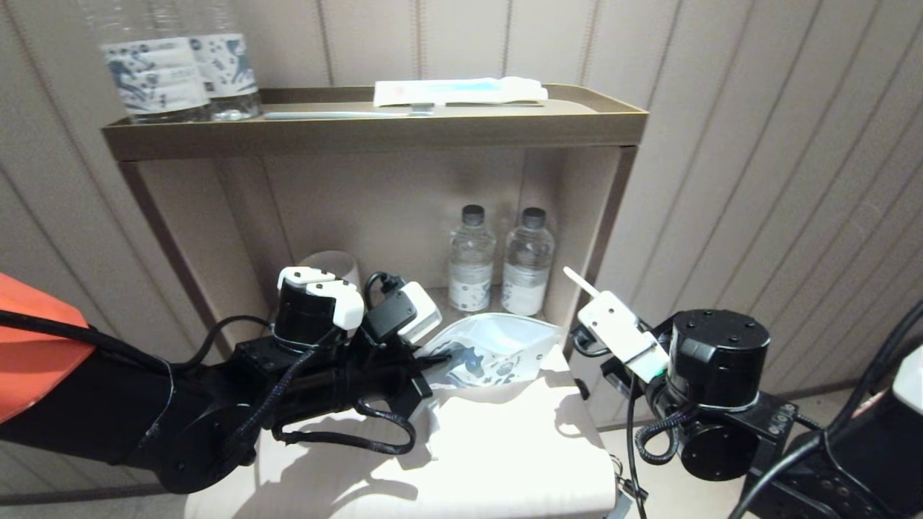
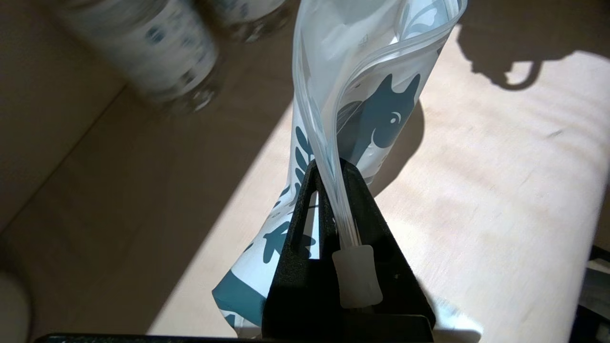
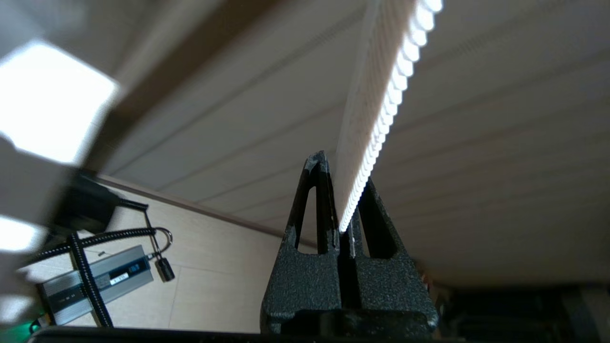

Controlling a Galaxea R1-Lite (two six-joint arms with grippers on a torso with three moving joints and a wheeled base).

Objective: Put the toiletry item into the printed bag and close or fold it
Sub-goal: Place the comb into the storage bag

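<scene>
Left claw (image 2: pixel 333 190) pinching printed bag (image 2: pixel 371 95) zip strip, right claw (image 3: pixel 340 190) clamped on toiletry item (image 3: pixel 381 95), tip cut off

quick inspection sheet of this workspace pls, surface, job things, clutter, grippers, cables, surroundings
surface: pale lower shelf top, sunlit, with arm shadows across it
job's things: printed bag at the back of that surface, mouth gaping; white toiletry stick held up in the air to the bag's right, not yet in the bag
clutter: two water bottles behind the bag, a cup at back left; on the upper tray two more bottles, a toothbrush and a white packet with a blue band
grippers: left gripper shut on the bag's zip strip; right gripper shut on the stick
cables: black braided cables loop off the left arm
surroundings: ribbed beige wall panels
</scene>
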